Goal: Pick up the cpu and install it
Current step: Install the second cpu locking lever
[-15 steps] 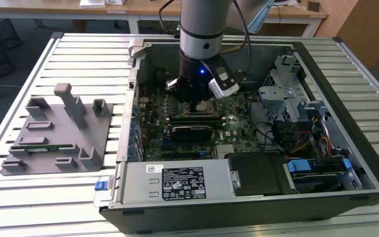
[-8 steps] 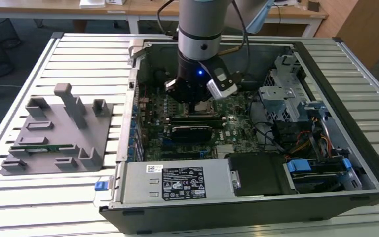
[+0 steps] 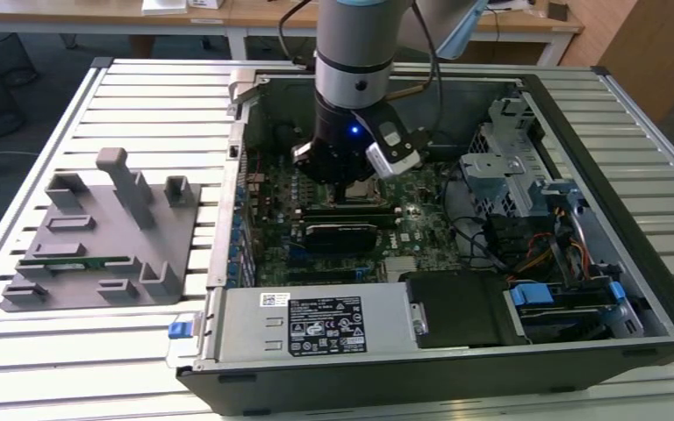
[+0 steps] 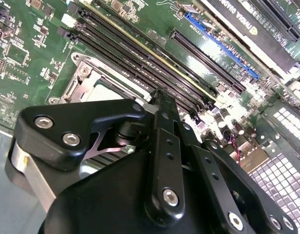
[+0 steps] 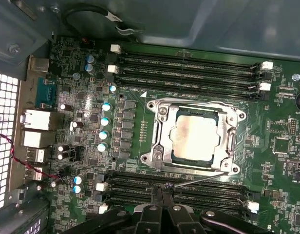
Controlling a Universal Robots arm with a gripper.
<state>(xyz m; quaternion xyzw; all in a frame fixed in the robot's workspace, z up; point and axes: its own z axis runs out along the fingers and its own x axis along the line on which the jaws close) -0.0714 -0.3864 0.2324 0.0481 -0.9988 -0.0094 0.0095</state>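
Exterior view: arm upright inside the case, empty closed gripper (image 3: 353, 181) over seated cpu (image 5: 196, 138).

We can tell gripper (image 5: 162, 195) fingers are closed: linkage cut off by frame edge in first wrist view, but tips show together in second wrist view. In exterior view arm body covers part of the socket (image 3: 361, 189), so cpu (image 5: 195, 139) partly hidden there. In second wrist view socket is partly hidden behind the gripper. Gray fixture (image 3: 97, 237) slot holds a RAM stick.
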